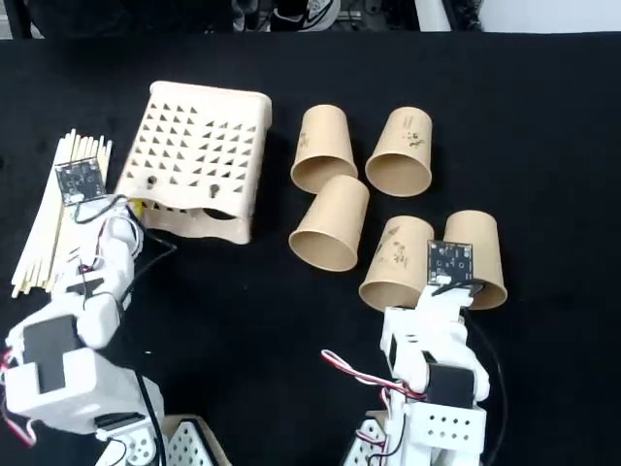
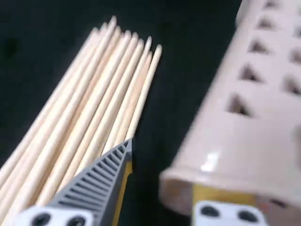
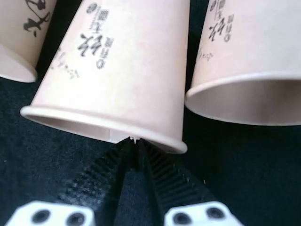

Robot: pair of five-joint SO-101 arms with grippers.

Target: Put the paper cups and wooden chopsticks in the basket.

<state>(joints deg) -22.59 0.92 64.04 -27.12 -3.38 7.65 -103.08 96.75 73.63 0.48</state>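
Observation:
The cream basket (image 1: 204, 160) lies on its side at the back left. A bundle of wooden chopsticks (image 1: 53, 209) lies to its left. Several paper cups lie on their sides to the right, among them one (image 1: 323, 148) near the basket and two at the front (image 1: 396, 262) (image 1: 475, 254). My left gripper (image 2: 160, 174) is open, with one finger (image 2: 101, 176) over the chopsticks (image 2: 89, 113) and the other by the basket's wall (image 2: 244, 108). My right gripper (image 3: 135, 141) is shut, its tips at the rim of a cup (image 3: 122, 70), with another cup (image 3: 254, 56) beside it.
Black cloth covers the table. Two more cups (image 1: 401, 150) (image 1: 332, 223) lie at the back, behind the front pair. The basket's perforated side faces up. Open cloth lies in front of the basket, between the two arms.

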